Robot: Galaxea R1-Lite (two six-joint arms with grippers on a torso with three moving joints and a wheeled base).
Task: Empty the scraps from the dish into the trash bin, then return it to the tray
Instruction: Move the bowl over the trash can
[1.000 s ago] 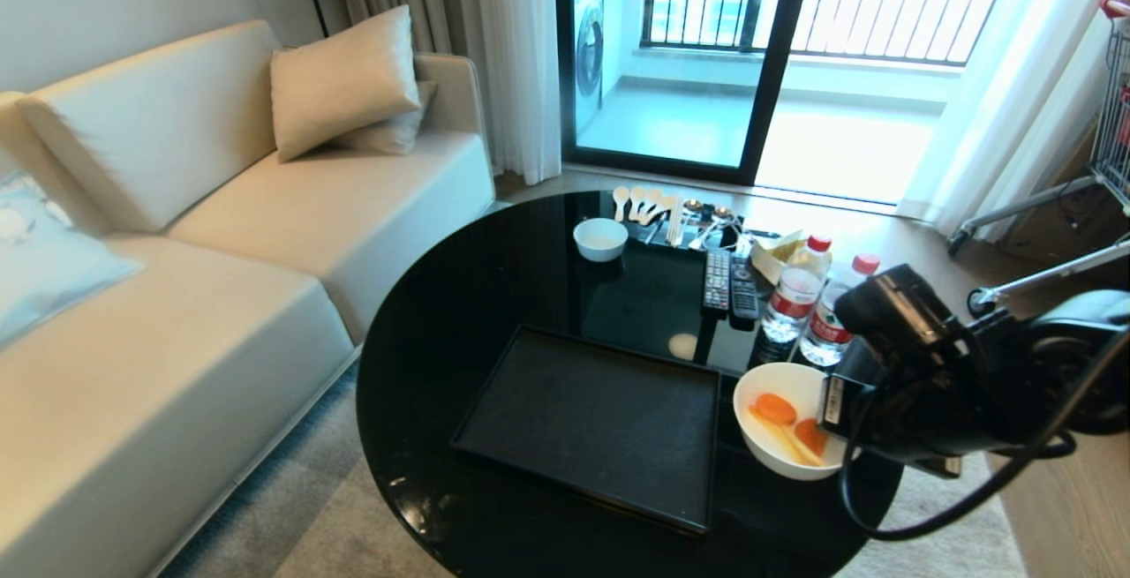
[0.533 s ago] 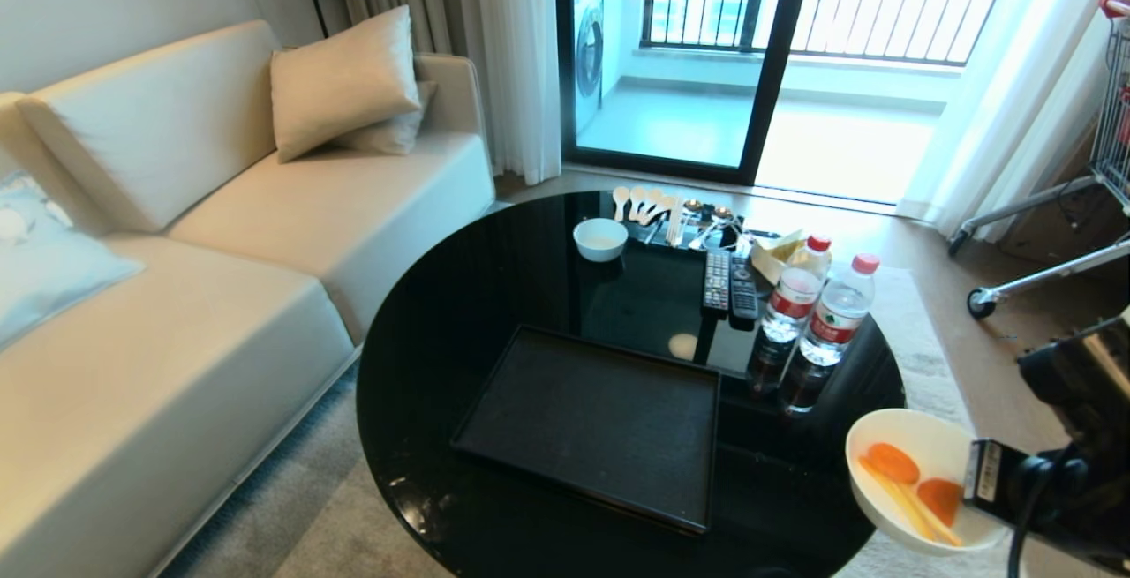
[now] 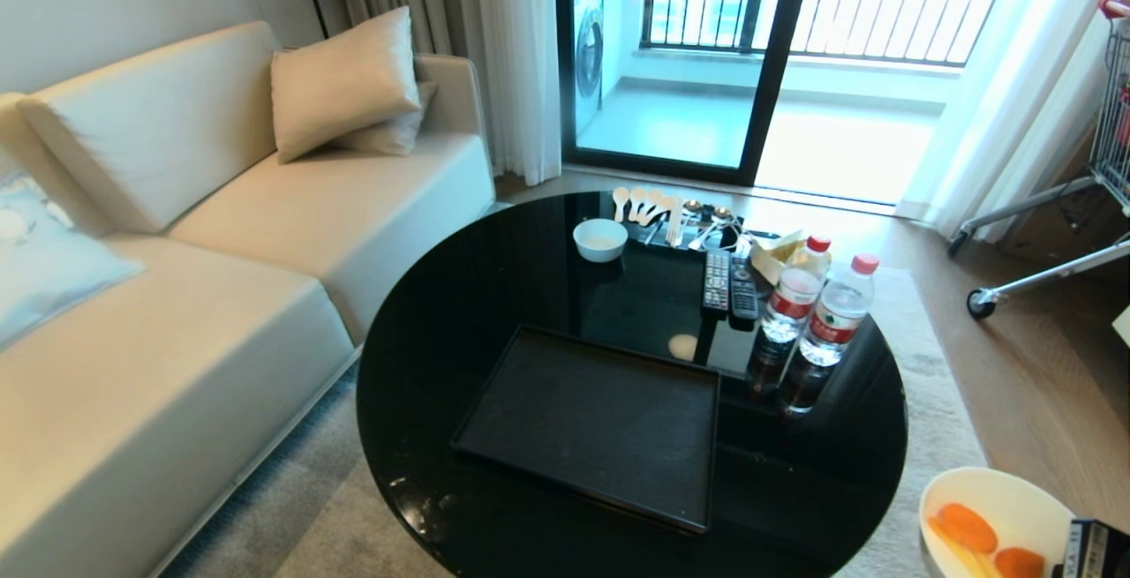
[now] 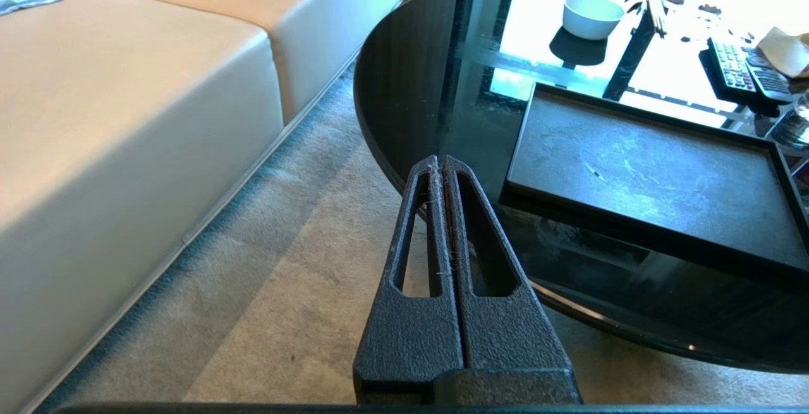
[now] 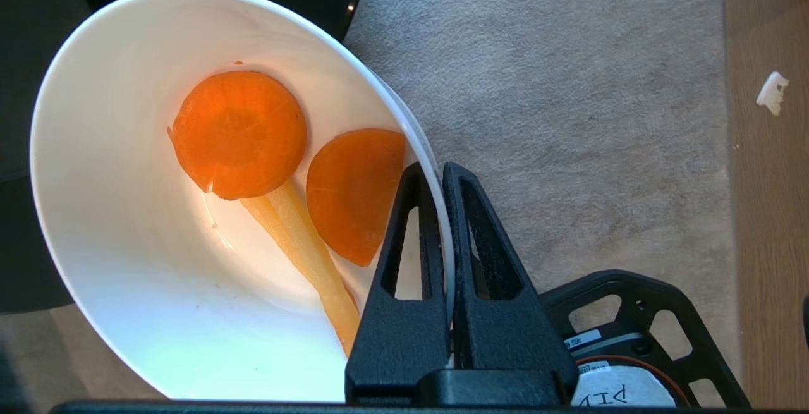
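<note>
The dish (image 3: 1002,499) is a white bowl at the lower right corner of the head view, off the table and above the rug. My right gripper (image 5: 435,170) is shut on the dish (image 5: 126,262) at its rim, one finger inside and one outside. The scraps (image 5: 240,133), two orange carrot slices and a pale yellow strip, lie inside it. The black tray (image 3: 600,424) sits bare on the round black table (image 3: 424,322). My left gripper (image 4: 439,162) hangs shut and holds nothing, beside the table's left edge. The trash bin is out of view.
Two water bottles (image 3: 817,331), two remotes (image 3: 728,282), a small white bowl (image 3: 600,238) and spoons (image 3: 649,205) stand on the table's far side. A cream sofa (image 3: 177,296) runs along the left. Rug and wood floor lie to the right.
My right gripper has carried the dish from the table's right side, beside the tray, out past the table edge and toward the lower right, over the rug. The arm has mostly left the head view.
</note>
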